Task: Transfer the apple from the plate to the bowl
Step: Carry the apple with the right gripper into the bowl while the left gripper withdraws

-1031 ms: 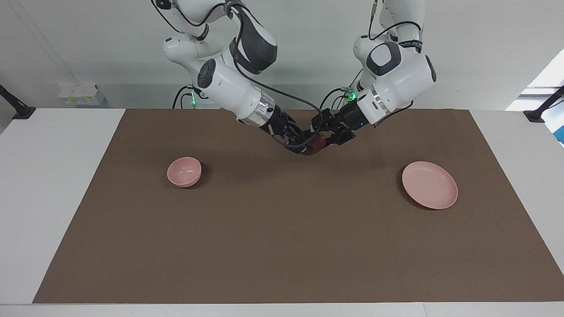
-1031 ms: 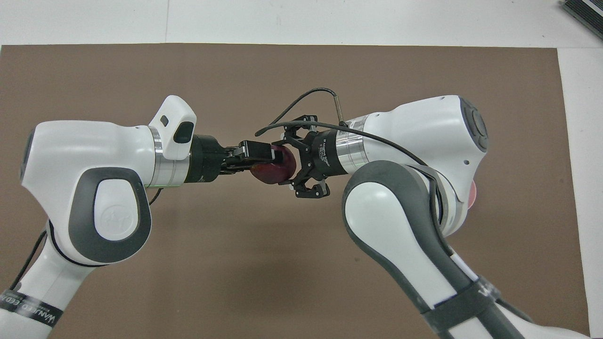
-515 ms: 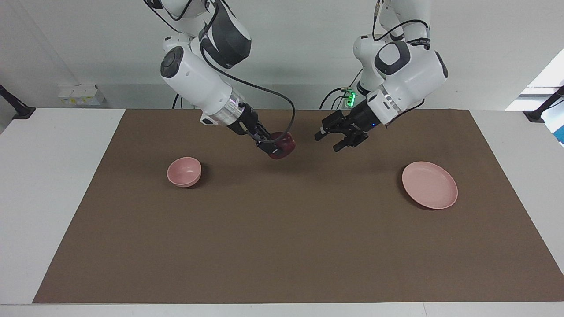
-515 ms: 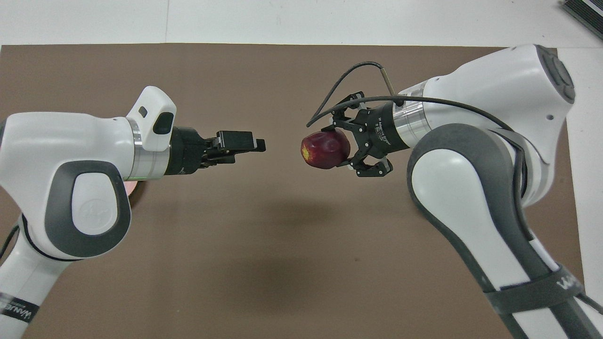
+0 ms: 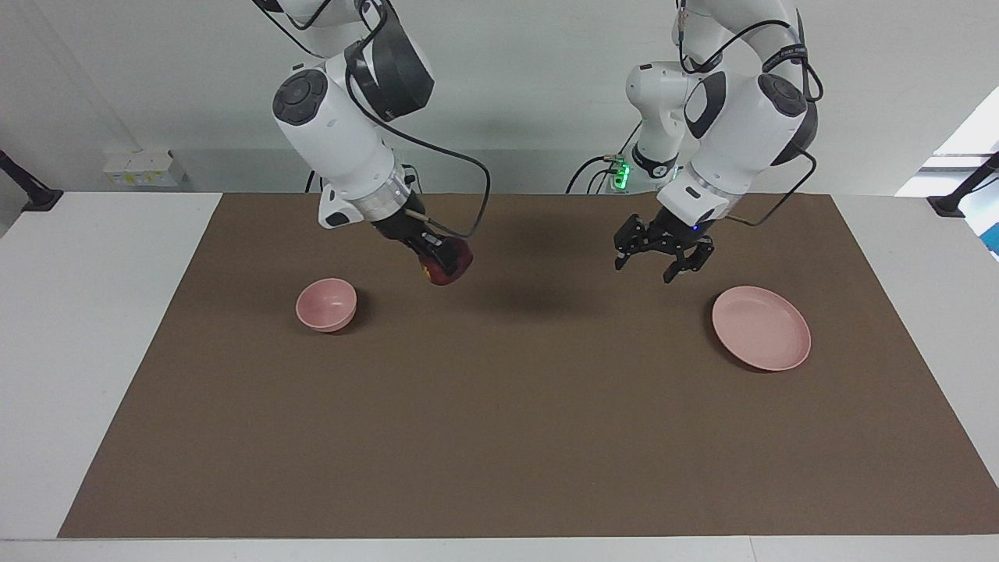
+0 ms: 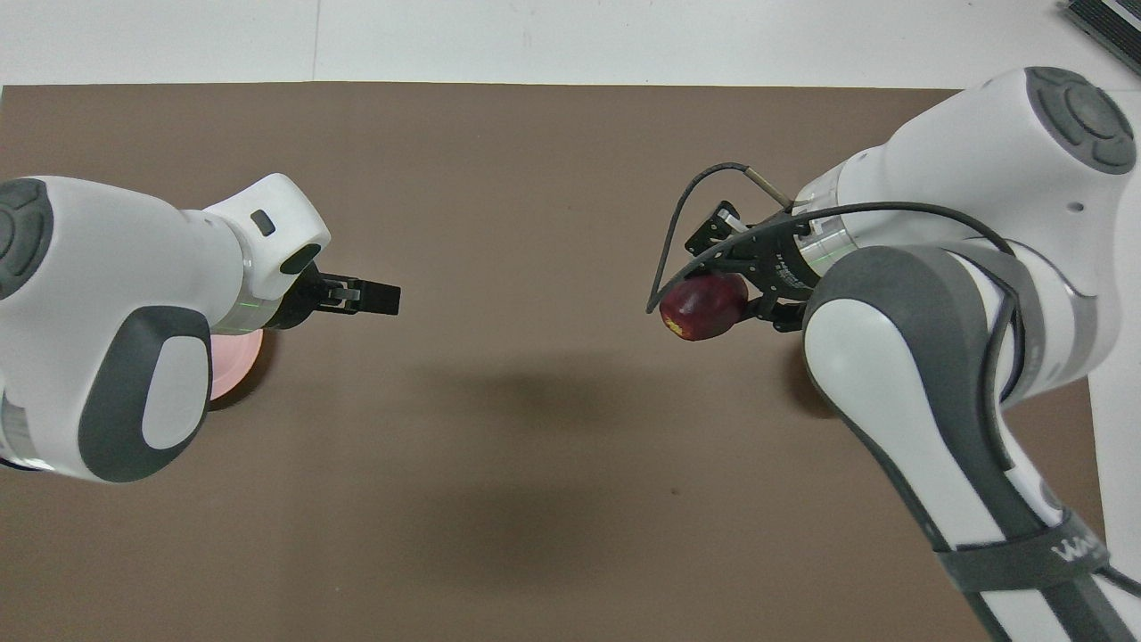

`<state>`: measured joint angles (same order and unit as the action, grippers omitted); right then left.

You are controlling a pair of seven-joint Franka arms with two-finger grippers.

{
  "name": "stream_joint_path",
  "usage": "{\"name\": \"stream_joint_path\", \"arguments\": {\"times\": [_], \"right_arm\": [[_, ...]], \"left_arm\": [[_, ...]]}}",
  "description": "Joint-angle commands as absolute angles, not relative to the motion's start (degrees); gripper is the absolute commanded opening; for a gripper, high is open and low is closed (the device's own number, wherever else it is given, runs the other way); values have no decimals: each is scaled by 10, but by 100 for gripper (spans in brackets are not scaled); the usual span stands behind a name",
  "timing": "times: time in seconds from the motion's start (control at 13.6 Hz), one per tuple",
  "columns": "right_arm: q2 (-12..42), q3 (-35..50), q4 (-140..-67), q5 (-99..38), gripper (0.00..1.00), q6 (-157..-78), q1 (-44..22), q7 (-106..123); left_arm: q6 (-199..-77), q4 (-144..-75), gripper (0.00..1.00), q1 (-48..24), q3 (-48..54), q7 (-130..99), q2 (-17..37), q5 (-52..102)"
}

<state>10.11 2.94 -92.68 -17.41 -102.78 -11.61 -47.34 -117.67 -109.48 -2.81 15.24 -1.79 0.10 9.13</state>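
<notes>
**Apple in right hand, up over the mat betw. bowl and plate**

The small round dark red-maroon apple [image 5: 447,268] w/ a yellowish patch is gripped in the right hand [image 5: 439,262], fingers clamped on it, held in the air above the brown mat [image 5: 499,437], not touching it. It hangs over bare mat just beside the small deep matte pink bowl [image 5: 326,304], toward the middle of the counter; bowl has nothing in it. In the overhead view the apple [image 6: 703,308] sticks out from under the right hand [image 6: 724,303].

The left hand [image 5: 662,257] is up in the air over mat beside the flat wide matte pink plate [image 5: 761,327], fingers spread apart, holding nothing. Plate is bare, near the left arm's end; overhead view shows only a sliver of it [image 6: 239,366] under the left arm, w/ the left hand [image 6: 374,299] alongside.

Writing: a band on the right arm has lettering, only partly in view, not readable.

Surface: brown mat over a white counter [image 5: 94,328]; plain white wall at the robots' end.
</notes>
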Motion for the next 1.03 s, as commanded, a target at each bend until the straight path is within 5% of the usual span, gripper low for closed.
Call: {"name": "stream_joint_path", "arguments": {"times": [0.0, 0.37, 0.96], "right_arm": [[65, 33, -989, -132, 0, -1027, -74, -369], [55, 33, -1073, -75, 0, -1048, -2, -198], [69, 33, -1201, -60, 0, -1211, 58, -109]], "left_arm": [[-1118, -1058, 100, -25, 154, -18, 4, -9], [-1030, -964, 100, -2, 145, -14, 10, -26], [-864, -840, 100, 11, 96, 15, 8, -18]]}}
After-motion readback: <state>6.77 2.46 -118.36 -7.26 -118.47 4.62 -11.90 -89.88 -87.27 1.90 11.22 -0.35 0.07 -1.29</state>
